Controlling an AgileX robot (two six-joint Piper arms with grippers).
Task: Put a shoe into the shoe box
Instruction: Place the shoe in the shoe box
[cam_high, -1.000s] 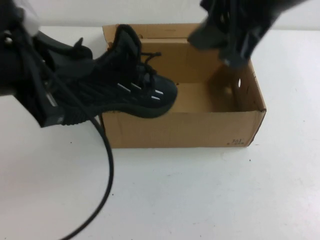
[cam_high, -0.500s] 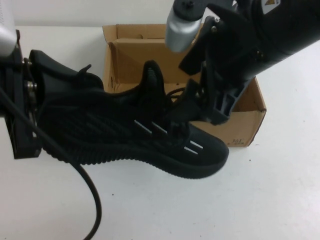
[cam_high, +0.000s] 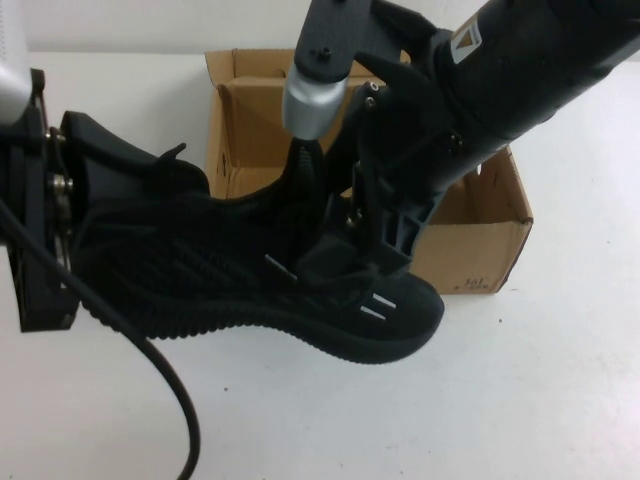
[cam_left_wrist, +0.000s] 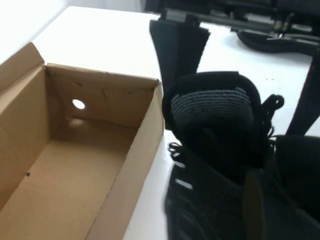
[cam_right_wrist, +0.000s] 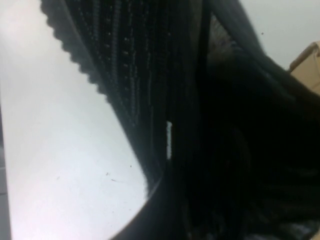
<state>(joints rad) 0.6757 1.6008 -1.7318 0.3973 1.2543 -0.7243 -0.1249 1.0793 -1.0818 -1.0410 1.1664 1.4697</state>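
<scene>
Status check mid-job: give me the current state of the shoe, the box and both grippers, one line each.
shoe: outside the box, held up in front of it, toe toward the robot's right.
box: open, nothing visible inside.
left gripper: at the shoe's heel end, gripping it.
right gripper: down on the shoe's laces near the toe; grip not visible.

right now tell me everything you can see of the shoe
The shoe is a black mesh sneaker with black laces, a ribbed black sole and short white dashes on its side. It is held up in front of the box, not inside it, heel toward the robot's left and toe toward the right. The left gripper is at its heel and the right gripper is over the laces near the tongue. The left wrist view shows its grey-lined collar beside the box's outer wall.
</scene>
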